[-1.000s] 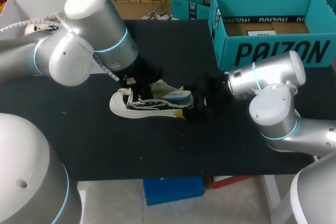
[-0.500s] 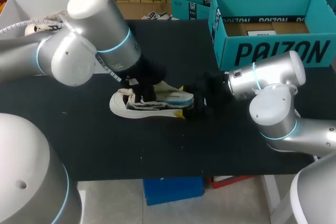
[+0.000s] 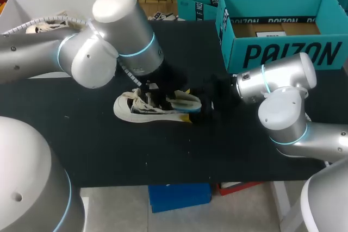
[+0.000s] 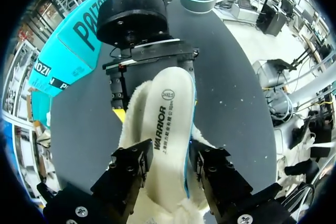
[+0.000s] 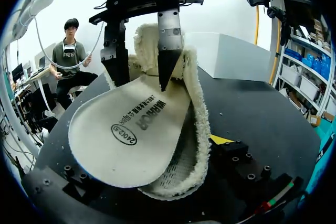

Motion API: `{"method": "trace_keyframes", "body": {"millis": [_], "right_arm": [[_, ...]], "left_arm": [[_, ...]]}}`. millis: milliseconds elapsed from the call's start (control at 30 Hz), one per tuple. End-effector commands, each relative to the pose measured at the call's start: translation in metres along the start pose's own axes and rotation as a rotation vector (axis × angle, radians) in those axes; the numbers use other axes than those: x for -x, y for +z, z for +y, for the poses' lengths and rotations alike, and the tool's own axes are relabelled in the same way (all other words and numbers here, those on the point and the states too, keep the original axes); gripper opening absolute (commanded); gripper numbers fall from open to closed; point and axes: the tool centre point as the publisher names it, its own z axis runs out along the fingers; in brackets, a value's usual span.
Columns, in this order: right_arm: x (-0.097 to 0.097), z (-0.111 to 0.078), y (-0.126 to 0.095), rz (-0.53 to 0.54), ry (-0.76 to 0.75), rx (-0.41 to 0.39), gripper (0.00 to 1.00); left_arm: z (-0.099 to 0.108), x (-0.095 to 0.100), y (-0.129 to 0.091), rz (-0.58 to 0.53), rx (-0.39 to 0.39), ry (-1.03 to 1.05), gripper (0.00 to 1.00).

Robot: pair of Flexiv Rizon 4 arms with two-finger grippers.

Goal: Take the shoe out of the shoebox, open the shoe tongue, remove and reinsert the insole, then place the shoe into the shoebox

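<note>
The shoe (image 3: 142, 108) lies out of its box on the table (image 3: 163, 156), between the two arms, toe toward my left and heel toward my right. Its insole (image 4: 169, 114) sits half in. The heel end rises clear of the fleecy collar and the front end goes down into the shoe, out of sight. The left gripper (image 4: 173, 156) stands over the opening with its fingers set narrow, one against each edge of the insole, and appears to be holding it. The right gripper (image 3: 188, 104) has the heel between its yellow tips and seems clamped on it, bracing the shoe. The step looks like working the insole in or out; I cannot tell which. Either way, the right gripper should hold the heel firm while the left travels along the shoe's length with the insole flat, not folded, since the fleece may drag on it. The shoebox (image 3: 283, 55) stands open, well apart, beyond the right arm.
</note>
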Motion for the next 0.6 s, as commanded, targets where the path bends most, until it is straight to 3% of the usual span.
{"method": "trace_keyframes", "body": {"millis": [33, 600], "right_arm": [[0.0018, -0.0014, 0.0012, 0.0, 0.001, 0.0, 0.0], [0.0018, -0.0014, 0.0012, 0.0, 0.001, 0.0, 0.0]], "left_arm": [[-0.0047, -0.0041, 0.0064, -0.014, 0.012, 0.008, 0.44], [-0.0124, -0.0059, 0.0088, -0.078, 0.012, 0.068, 0.4]]}}
